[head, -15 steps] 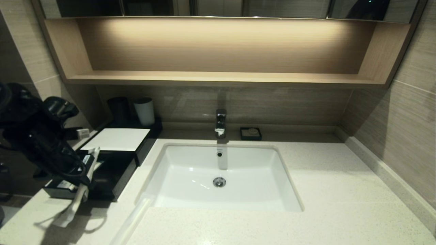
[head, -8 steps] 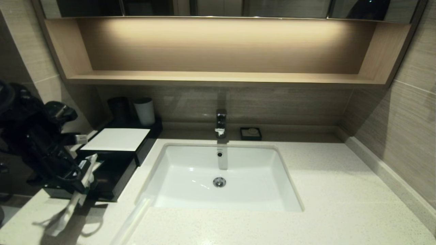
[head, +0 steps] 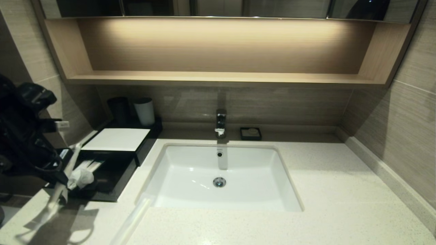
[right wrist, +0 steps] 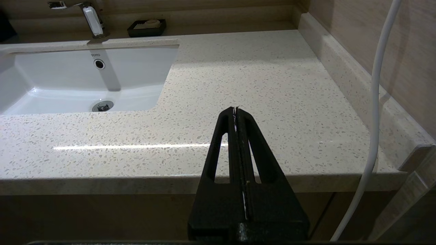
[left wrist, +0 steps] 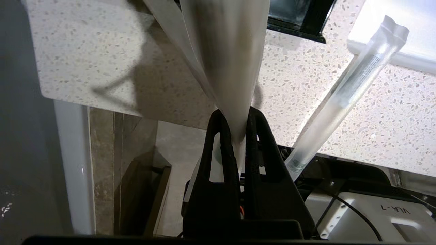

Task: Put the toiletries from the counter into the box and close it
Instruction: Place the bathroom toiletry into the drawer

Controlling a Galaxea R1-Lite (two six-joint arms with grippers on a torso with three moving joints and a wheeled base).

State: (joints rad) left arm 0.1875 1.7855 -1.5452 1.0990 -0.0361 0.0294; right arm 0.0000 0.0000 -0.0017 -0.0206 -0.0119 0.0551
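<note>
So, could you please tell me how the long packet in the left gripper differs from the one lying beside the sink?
The held packet is pinched in the shut left gripper and hangs above the counter; the loose packet lies flat on the counter, ungripped. The held packet is by the box; the loose packet runs along the sink corner. Both are long, thin and pale.
</note>
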